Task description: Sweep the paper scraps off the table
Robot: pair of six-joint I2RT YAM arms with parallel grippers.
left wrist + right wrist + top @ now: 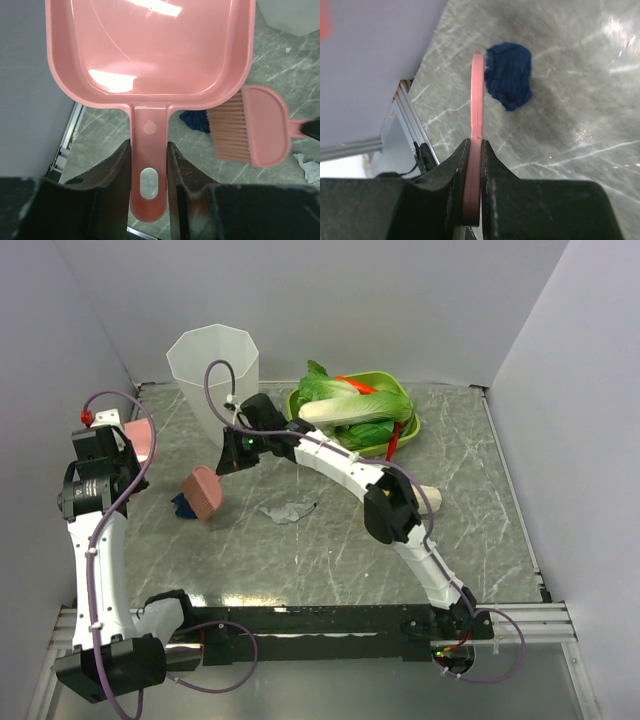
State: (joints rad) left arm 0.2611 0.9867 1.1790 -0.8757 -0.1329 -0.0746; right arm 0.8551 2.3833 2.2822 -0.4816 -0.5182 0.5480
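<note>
While the left gripper [149,150] is clamped on the handle of the pink plastic dustpan [150,50], the right gripper [472,150] pinches the flat handle of the small pink hand brush [250,125]. Both tools hang near the left edge of the grey marble-patterned table [480,530]. The crumpled dark blue paper scrap [510,75] lies on the table just beside the bristles, close to that left edge. A crumpled white-grey paper scrap [288,510] lies well apart from it, toward the middle of the worktop.

From where I stand, the step in hand is getting the blue scrap into the pan. The pan does not look placed for it: its back wall, not its open lip, is toward the scrap, and it seems lifted off the surface. I would want the lip turned to face the scrap and pressed flat on the marble. The brush belongs on the scrap's other side with its bristles down, then one short stroke goes straight at the lip. Any gap under the lip would probably let the paper slide beneath.

The overhead view lays out both scraps and the translucent white bin [213,370] at the far left corner. The left wrist view shows nothing lying in the pan. The right wrist view shows the brush edge-on with the blue scrap close against one face.
</note>
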